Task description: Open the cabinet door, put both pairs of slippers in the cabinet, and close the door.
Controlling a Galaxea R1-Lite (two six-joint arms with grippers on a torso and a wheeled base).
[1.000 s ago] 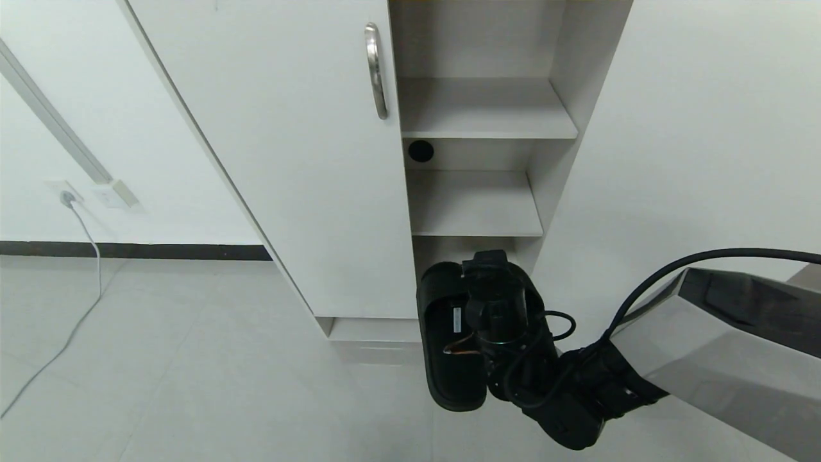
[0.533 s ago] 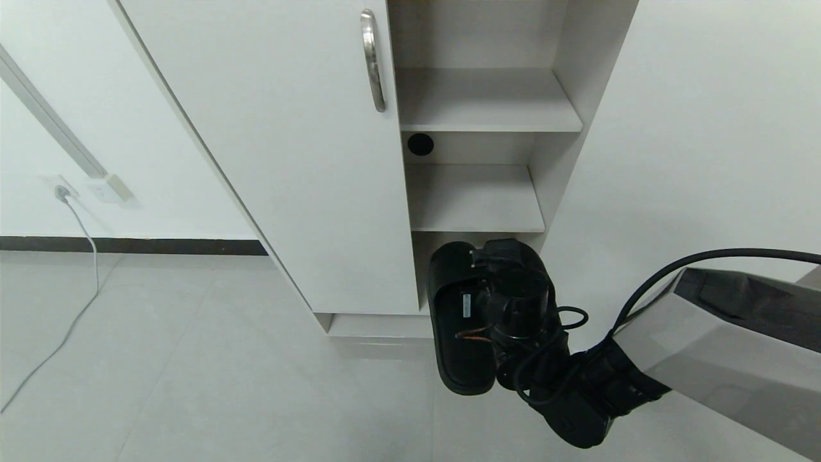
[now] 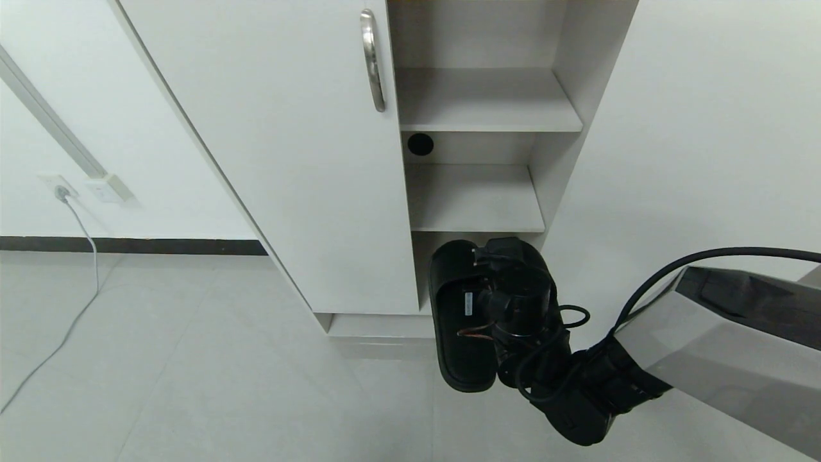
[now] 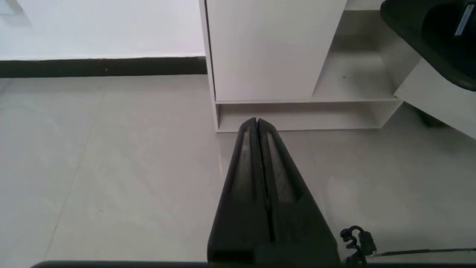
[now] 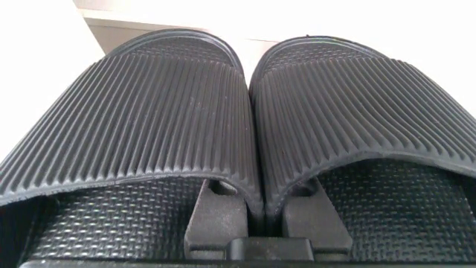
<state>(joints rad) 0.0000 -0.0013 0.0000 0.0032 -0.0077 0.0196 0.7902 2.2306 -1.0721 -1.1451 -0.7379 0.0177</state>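
On your left, the left gripper (image 4: 258, 126) hangs over the pale grey tiled floor (image 3: 192, 385) with its jaws pressed together on nothing, pointing towards the foot of the tall white cabinet (image 3: 571, 128). Against the wall on that side you see a white wall socket (image 3: 61, 191) with a thin grey cable (image 3: 83, 301) trailing from it down onto the floor. Next comes the flat white cabinet door (image 3: 288, 160), standing swung open to the left, with its curved brushed-metal handle (image 3: 372, 61) upright near its free edge. Right of the handle the cabinet's inside lies open to you: an upper white shelf (image 3: 487, 102), a small dark round hole (image 3: 420, 144) in the back panel below it, then a lower white shelf (image 3: 474, 199). Just below that lower shelf, the pair of black ribbed rubber slippers (image 3: 458, 346) is held off the floor, side by side, at the mouth of the lowest compartment, toes towards the opening and heels out over the floor; you cannot tell whether the toes have passed the front edge. The right gripper (image 5: 264, 219) has its jaws under the straps, pinching the slippers' two touching inner walls.
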